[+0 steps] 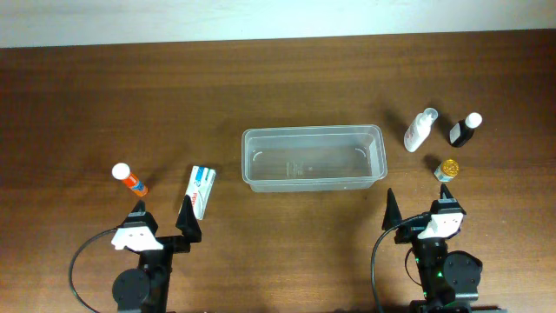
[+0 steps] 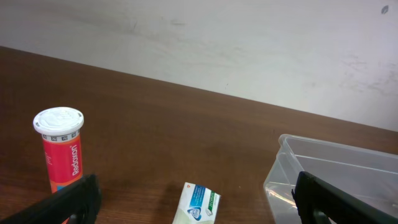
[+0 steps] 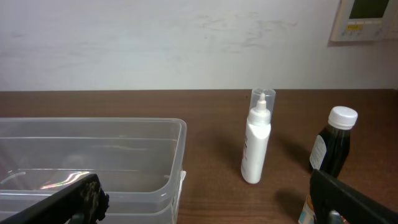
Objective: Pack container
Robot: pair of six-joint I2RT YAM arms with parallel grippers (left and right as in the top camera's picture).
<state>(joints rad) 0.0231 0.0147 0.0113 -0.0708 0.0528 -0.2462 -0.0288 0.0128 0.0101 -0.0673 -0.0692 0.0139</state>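
Note:
The clear plastic container point(image 1: 314, 157) stands empty at the table's middle; it also shows in the left wrist view point(image 2: 339, 174) and the right wrist view point(image 3: 93, 162). A white-capped orange tube point(image 1: 129, 178) point(image 2: 61, 149) and a white and blue box point(image 1: 201, 189) point(image 2: 198, 203) lie to its left. A white spray bottle point(image 1: 419, 129) point(image 3: 257, 140), a dark bottle with a white cap point(image 1: 466, 129) point(image 3: 334, 140) and a small gold-lidded jar point(image 1: 447, 169) stand to its right. My left gripper point(image 1: 163, 219) and right gripper point(image 1: 420, 209) are open and empty near the front edge.
The brown wooden table point(image 1: 278, 78) runs back to a white wall point(image 2: 249, 43). A white wall panel point(image 3: 364, 18) hangs at the upper right of the right wrist view.

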